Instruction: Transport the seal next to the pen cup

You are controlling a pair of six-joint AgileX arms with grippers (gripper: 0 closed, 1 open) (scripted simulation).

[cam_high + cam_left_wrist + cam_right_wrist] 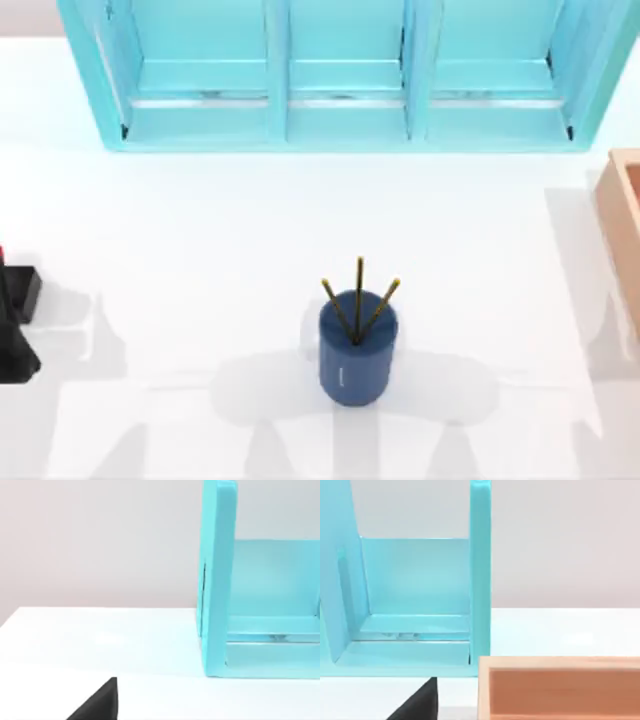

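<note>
The pen cup [357,350] is a dark blue cylinder holding three thin yellow-black pencils, and it stands upright at the middle of the table. At the table's far left edge stands a black block with a sliver of red above it. It is cut off by the frame and looks like the seal [20,296], far to the left of the cup. A black corner of my left gripper [100,707] shows low in the left wrist view. A like corner of my right gripper [420,705] shows in the right wrist view. Both are away from the cup.
A light blue shelf unit [340,80] with three compartments runs along the back of the table. A wooden box [625,220] sits at the right edge. White tabletop [200,230] lies between the seal and the cup.
</note>
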